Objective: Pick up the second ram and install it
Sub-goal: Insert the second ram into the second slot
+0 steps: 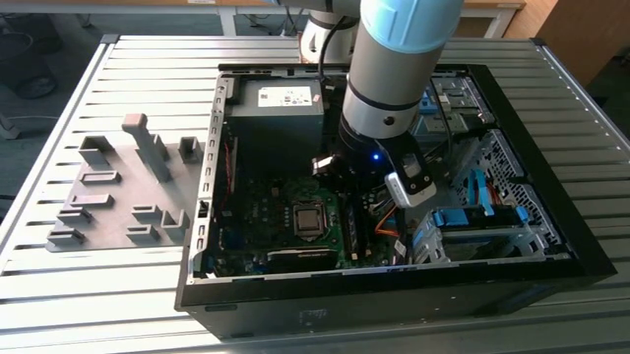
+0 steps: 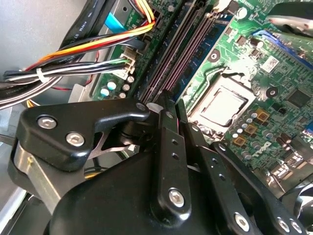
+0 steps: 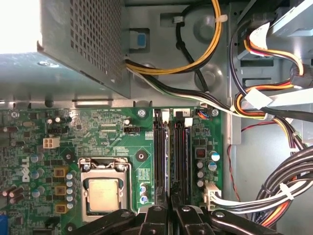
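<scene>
An open computer case (image 1: 512,258) lies on the slatted tabletop (image 1: 147,66), towards the exterior view's right, with a grey fixture plate (image 1: 108,199) of plastic blocks beside it near the table's opposite edge. Inside the case are the motherboard (image 3: 117,142), the CPU in its socket (image 3: 103,188), the perforated power supply (image 3: 83,39) at the far wall, blue drive caddies (image 1: 473,221), and bundled cables (image 3: 288,186).

The arm reaches down into the case. In both wrist views the gripper (image 3: 170,205) sits right over the memory slots (image 3: 171,147), its jaws drawn together on the top edge of what I take to be the second ram (image 3: 170,169), standing on edge in a slot; little of the stick itself can be made out.

The risk, as I judge it: a slight misalignment or tilt under downward force could jam the stick, stress the slot or flex the board. The nearby cables could also snag the fingers.
</scene>
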Tool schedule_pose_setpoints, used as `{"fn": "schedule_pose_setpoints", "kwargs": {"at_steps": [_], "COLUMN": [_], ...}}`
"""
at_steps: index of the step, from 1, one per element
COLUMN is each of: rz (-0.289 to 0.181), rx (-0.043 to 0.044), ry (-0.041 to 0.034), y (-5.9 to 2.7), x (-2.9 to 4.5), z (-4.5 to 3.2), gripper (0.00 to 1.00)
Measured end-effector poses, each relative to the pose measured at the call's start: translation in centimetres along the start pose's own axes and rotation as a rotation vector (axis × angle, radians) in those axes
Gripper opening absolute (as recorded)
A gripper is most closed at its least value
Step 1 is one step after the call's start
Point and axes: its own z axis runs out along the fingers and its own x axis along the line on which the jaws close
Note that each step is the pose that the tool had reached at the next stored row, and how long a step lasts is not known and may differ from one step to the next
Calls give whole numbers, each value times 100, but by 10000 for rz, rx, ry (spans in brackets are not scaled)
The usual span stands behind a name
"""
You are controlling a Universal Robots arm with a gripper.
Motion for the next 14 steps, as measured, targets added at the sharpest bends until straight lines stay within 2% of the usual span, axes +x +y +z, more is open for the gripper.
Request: {"fn": "schedule_pose_setpoints", "kwargs": {"at_steps": [2,14], "rz": [18,288], "rx": [36,29], "ry": [-1,0], "y": [8,18], "x": [0,0], "z": [1,20], "gripper": [14,14]}}
